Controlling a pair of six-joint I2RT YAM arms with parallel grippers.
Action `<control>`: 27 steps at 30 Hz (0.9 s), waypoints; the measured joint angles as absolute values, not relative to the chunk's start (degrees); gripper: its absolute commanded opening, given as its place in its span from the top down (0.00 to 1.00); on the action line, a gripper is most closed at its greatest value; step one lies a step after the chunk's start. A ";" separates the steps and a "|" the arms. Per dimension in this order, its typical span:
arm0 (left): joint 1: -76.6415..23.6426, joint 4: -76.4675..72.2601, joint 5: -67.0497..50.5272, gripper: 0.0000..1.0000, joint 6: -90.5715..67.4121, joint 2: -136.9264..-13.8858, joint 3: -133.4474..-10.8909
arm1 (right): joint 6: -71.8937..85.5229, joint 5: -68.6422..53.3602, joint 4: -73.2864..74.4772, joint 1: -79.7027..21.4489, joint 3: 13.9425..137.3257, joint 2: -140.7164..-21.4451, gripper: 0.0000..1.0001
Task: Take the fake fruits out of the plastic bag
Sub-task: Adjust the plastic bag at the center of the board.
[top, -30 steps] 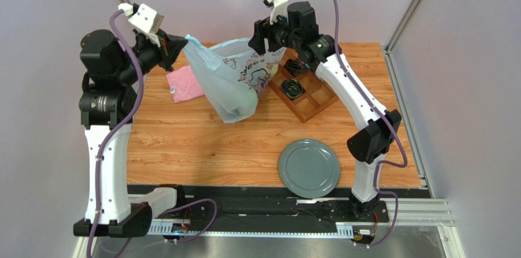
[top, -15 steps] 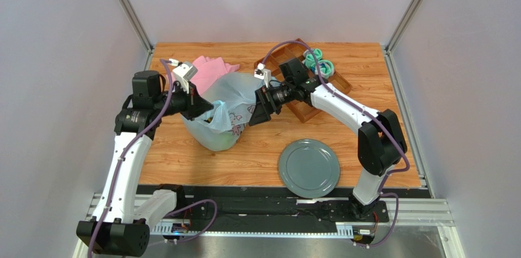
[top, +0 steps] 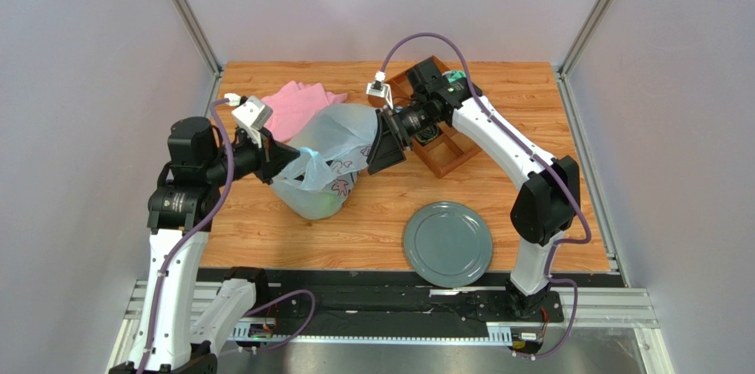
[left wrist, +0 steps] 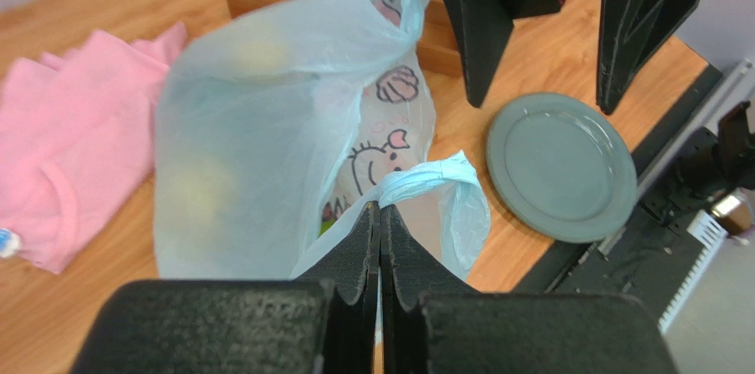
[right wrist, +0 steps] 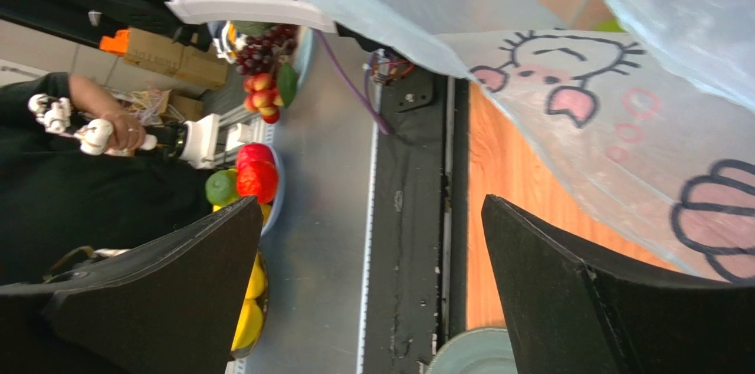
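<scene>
**Bag pinched by one handle, fruits inside it**

The plastic bag sits on the counter in its left half, closer to the far edge than to the near one. Its pale-blue film is puffed up, and the cartoon print faces the near edge and the right. The left hand comes in from the left edge with its two fingers pressed flat together on a twisted loop handle of the bag. That handle is drawn out toward the left.

The fake fruits lie inside the bag. They show only as dull yellow patches through the film, with a spot of green low at the near side. Which fruit is which cannot be told.

The right hand hangs just beside the bag's right side, its fingers spread wide with nothing between them. Whether a fingertip touches the film is unclear.

A pink cloth lies behind the bag toward the far-left corner, partly under it. A wooden tray with compartments stands near the far edge, right of centre and under the right arm. A grey plate rests at the near edge, right of centre and well apart from the bag.
</scene>
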State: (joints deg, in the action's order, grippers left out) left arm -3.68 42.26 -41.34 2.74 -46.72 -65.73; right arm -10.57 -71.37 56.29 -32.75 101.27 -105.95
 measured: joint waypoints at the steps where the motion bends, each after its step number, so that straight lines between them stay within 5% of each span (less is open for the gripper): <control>1: -3.68 41.69 -40.73 1.00 2.42 -45.89 -65.76 | -11.00 -72.29 57.36 -32.69 101.67 -105.69 0.02; 9: -3.68 38.41 -38.68 1.00 1.39 -40.40 -67.99 | -8.80 -70.89 54.92 -32.82 81.17 -106.74 0.01; 17: -3.68 40.60 -38.54 1.00 1.32 -38.74 -65.21 | -10.81 -71.92 61.12 -33.65 94.52 -107.39 0.02; 27: -3.70 56.25 -49.80 1.00 13.19 -41.71 -67.42 | 1.80 -69.23 47.55 -37.65 100.73 -102.04 0.32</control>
State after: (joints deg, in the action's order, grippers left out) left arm -3.70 56.25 -49.80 13.19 -41.71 -67.42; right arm 1.80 -69.23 47.55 -37.65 100.73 -102.04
